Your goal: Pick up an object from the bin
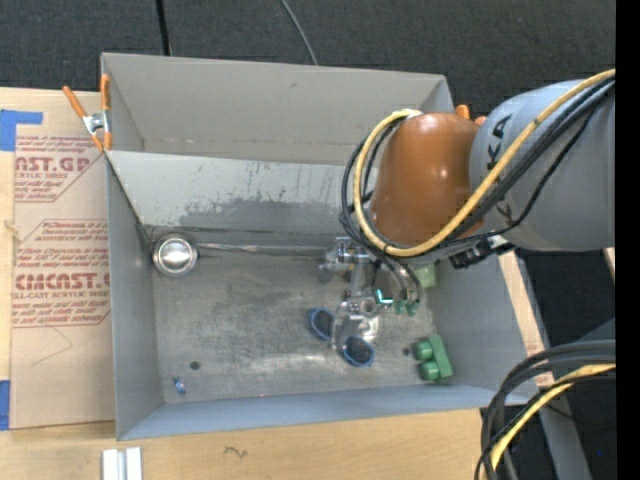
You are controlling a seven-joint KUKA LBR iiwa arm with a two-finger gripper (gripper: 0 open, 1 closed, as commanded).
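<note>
My gripper reaches down in the right half of the bin, under the orange cover. Its fingers end right above a blue looped thing, like small scissor handles, lying on the bin floor near the front. Whether the fingertips touch it is hidden by the gripper itself. A green block lies to the right of it, near the front right corner. Another green piece shows just right of the gripper, partly behind it.
A shiny round metal lid or cup sits at the far left of the bin floor. A tiny blue speck lies in the front left corner. The arm and its cables cover the bin's right side.
</note>
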